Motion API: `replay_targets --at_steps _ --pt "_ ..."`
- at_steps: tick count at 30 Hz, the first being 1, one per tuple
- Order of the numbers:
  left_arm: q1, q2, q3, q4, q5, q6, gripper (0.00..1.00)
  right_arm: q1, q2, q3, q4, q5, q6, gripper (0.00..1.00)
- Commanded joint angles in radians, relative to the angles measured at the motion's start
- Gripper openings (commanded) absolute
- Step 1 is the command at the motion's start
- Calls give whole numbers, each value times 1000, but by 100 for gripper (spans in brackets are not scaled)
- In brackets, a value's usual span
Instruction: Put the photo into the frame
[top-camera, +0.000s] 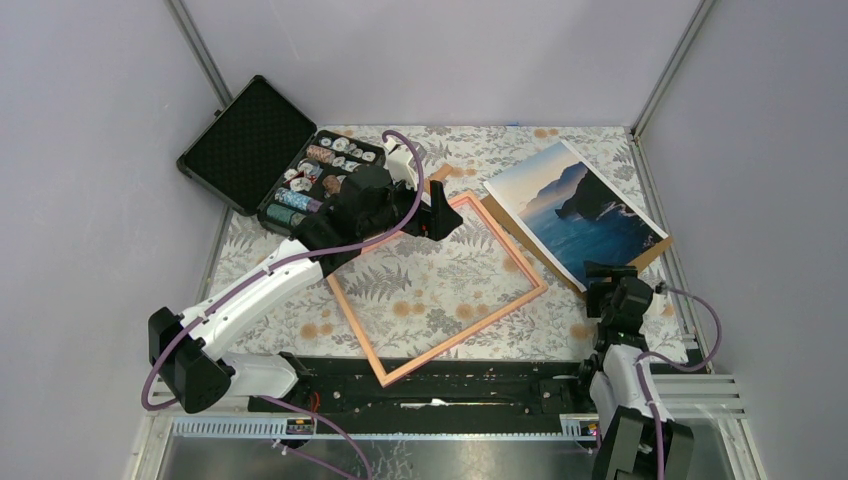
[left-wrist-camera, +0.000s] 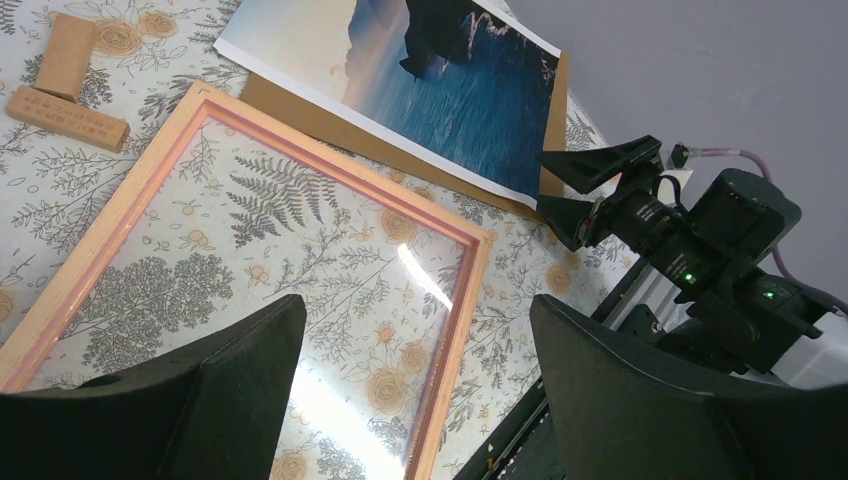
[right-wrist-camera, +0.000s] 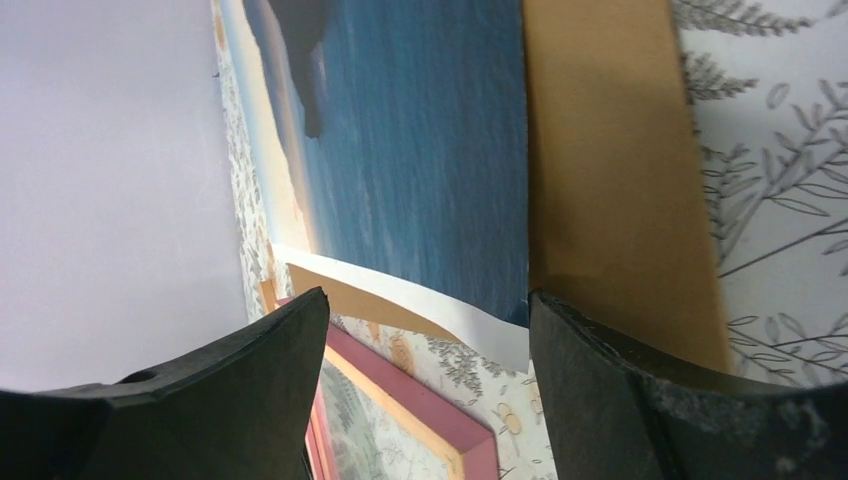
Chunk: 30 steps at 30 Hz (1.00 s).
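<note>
So, desk to photographer: what lies nearest the arms?

Photographer: The frame (top-camera: 465, 335), flat on the floral table (top-camera: 560, 330), one corner pointing at the bases. Nothing is in it, and a streak of glare inside suggests a clear pane. It looks laid out to take a print from above.

Desk: And the grippers?

Photographer: At near right, the right gripper (top-camera: 612, 268) has its fingers spread wide and holds nothing. It is aimed at the near edge of the photo (top-camera: 575, 210), apparently lined up to take it. Farther left, the left gripper (top-camera: 447, 222) hangs over the frame's far corner, fingers equally apart and empty, perhaps ready to steady the rail.

Desk: Where is the photo?

Photographer: Far right, just beyond the frame's right rail, picture side up. It rests askew on a brown board (top-camera: 516, 237), its left corner overhanging and leaving an edge free to pinch. Nothing has been lifted yet, by my reading.

Desk: Beyond that?

Photographer: Small wooden blocks (left-wrist-camera: 68, 118) past the frame, and an open case (top-camera: 250, 140) at far left.
</note>
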Motion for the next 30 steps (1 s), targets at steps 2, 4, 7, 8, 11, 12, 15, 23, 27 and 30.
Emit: replay_targets --at_steps 2,4,7,8,11,12,15,23,27,30 --pt "4 -1 9 54 6 2 87 -3 65 -49 199 48 87 78" --pt "4 -1 10 55 13 0 88 -3 99 -45 241 42 86 77" --pt "4 1 10 54 10 0 88 -3 147 -44 291 38 103 74" --pt "5 1 10 53 10 -1 88 -3 165 -43 308 36 109 72" --pt "7 -1 11 55 18 -2 88 -3 211 -44 358 32 123 64" --pt "6 -1 11 55 15 -1 88 -3 224 -43 370 33 127 61" --pt "7 -1 10 54 13 -1 88 -3 256 -35 389 38 131 50" --pt "10 -2 12 55 21 -5 88 -3 208 20 258 85 66 9" --pt "12 -5 10 54 6 0 88 -3 88 90 71 110 -21 0" --pt "13 -11 9 55 16 -5 88 -3 -12 195 -105 153 -140 0"
